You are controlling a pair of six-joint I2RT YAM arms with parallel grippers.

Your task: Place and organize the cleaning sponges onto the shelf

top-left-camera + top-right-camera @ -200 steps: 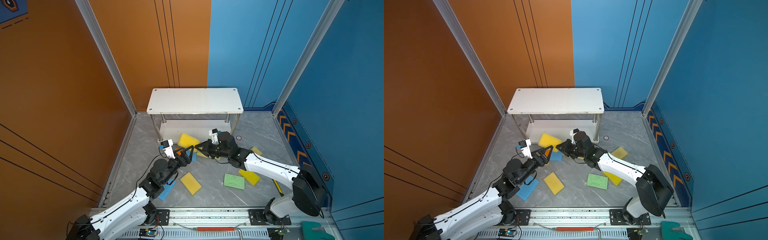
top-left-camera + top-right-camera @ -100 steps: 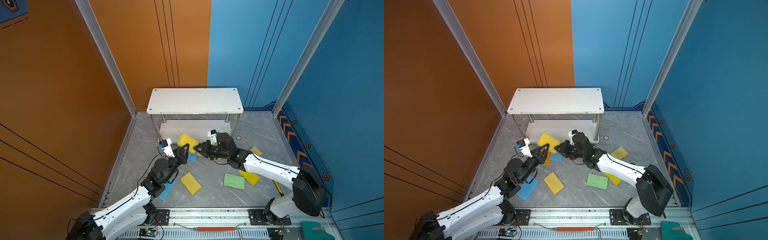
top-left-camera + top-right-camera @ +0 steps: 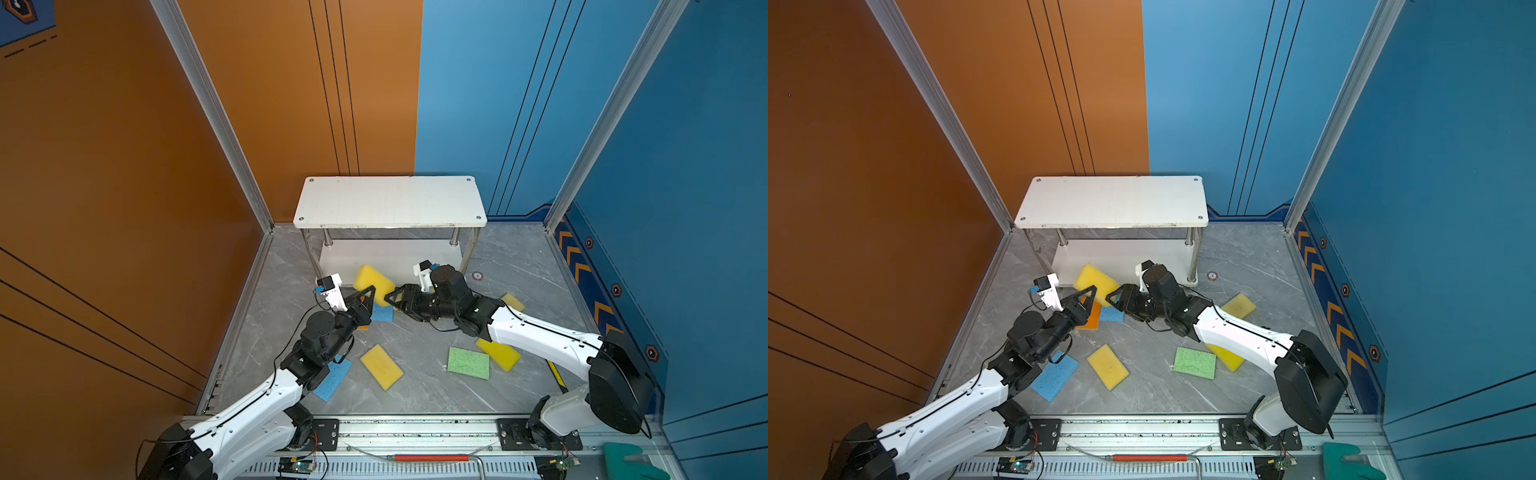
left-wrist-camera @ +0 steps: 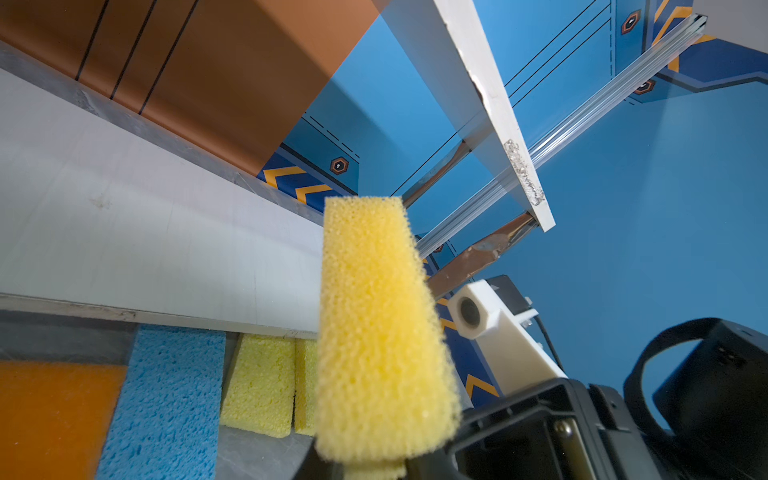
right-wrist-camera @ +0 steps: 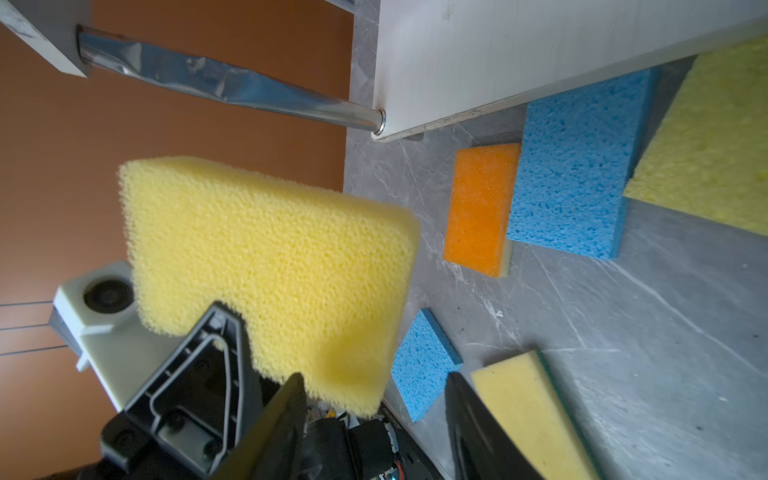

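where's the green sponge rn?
In a top view the green sponge lies flat on the floor, front right of centre. One yellow sponge sits close on its right, partly under the right arm; another yellow sponge lies apart on its left.

Both top views are looking down from high over the near edge, sharing the whole floor [image 3: 519, 266] and the far shelf [image 3: 390, 201]. Both wrist cameras are sitting very near the yellow sponge [image 4: 382, 332], facing the shelf's lower board and sharing the orange sponge [image 5: 480, 208] on the floor.
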